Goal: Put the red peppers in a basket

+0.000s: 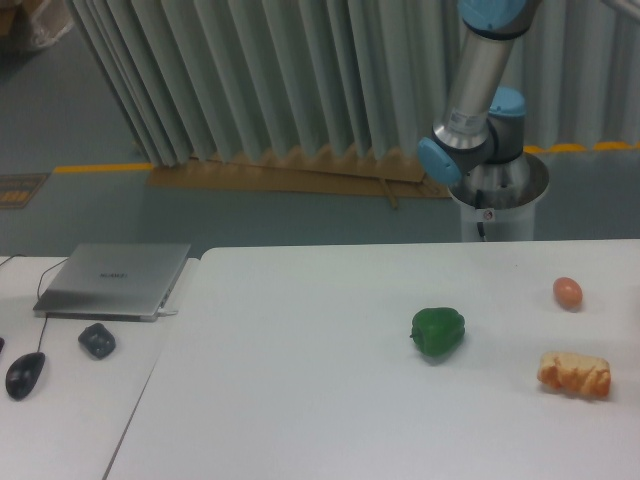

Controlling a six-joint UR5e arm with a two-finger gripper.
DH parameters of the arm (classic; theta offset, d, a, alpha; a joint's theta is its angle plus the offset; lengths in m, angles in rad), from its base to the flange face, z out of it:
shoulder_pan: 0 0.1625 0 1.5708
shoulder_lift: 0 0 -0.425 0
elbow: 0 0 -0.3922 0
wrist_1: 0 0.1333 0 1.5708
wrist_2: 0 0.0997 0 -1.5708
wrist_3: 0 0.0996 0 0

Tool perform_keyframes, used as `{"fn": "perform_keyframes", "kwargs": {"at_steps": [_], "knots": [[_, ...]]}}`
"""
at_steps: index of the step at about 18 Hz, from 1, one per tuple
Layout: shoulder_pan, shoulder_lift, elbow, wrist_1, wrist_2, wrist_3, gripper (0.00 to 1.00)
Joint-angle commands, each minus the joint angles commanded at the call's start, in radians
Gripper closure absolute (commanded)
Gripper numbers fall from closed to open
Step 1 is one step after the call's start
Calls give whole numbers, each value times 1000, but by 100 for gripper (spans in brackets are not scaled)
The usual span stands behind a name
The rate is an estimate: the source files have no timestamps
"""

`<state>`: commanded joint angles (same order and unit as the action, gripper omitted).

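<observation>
At the far left, a dark computer mouse (24, 374) lies on the side table (70, 420), with a small dark rounded object (97, 340) just beside it and a closed grey laptop (114, 280) behind them. To the right spreads the white table (300, 380). On it sits a green bell pepper (438, 332), and well apart to its right a small orange-brown egg (568, 292) with a yellowish-orange bread-like piece (574, 373) in front of it. Behind the table stands the robot arm (480, 110), its base and lower joints showing while the rest runs out of the top edge. The gripper is outside the picture, so whether its jaws are apart or together goes unseen, and nothing can be placed against them. No red pepper or basket shows.
</observation>
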<state>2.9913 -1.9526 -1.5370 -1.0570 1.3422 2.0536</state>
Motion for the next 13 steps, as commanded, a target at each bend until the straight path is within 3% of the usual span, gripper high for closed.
{"fn": "perform_keyframes", "kwargs": {"at_steps": [8, 13], "knots": [[-43, -19, 0, 8, 421, 353, 55], [-54, -38, 0, 63, 519, 436, 52]]}}
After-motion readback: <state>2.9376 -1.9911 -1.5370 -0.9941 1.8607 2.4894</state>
